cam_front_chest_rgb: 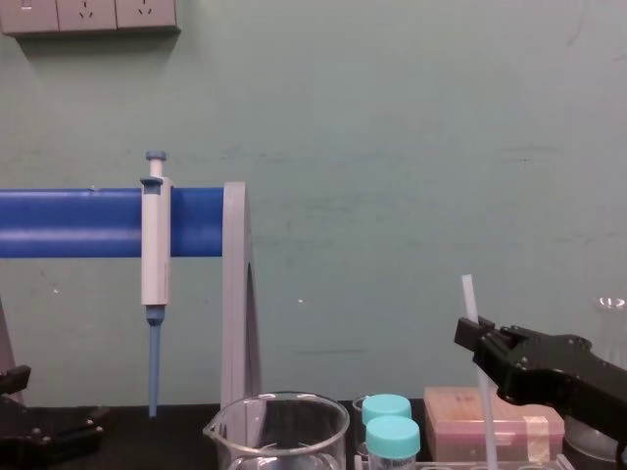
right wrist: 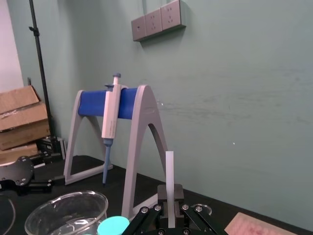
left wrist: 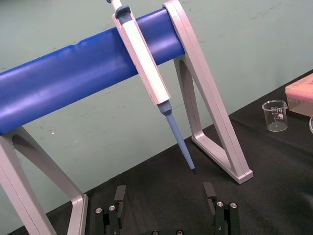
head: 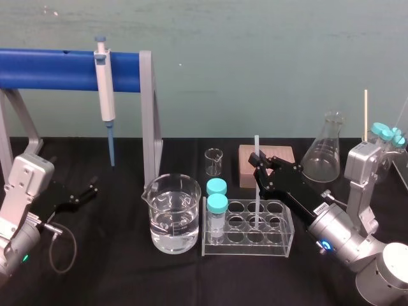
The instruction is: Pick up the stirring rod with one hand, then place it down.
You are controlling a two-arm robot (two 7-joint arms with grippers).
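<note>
The black right gripper (head: 260, 167) pinches the thin translucent-white stirring rod (head: 257, 145) upright, its lower end within the clear plastic tube rack (head: 245, 248), probably to set it down there. The left gripper (left wrist: 165, 192) sits parked at the left, jaws spread.

Pretty tight around the right gripper (head: 260, 167), which is pinching the rod (head: 257, 145) at the tube rack (head: 245, 250). Capped tubes (head: 217, 205) and the big beaker (head: 171, 217) crowd its left, the pink block (head: 280, 155) and small beaker (head: 213, 161) sit behind, and the flask (head: 324, 150) is off to the right. The bare table (head: 127, 280) in front of the rack is wide open.
</note>
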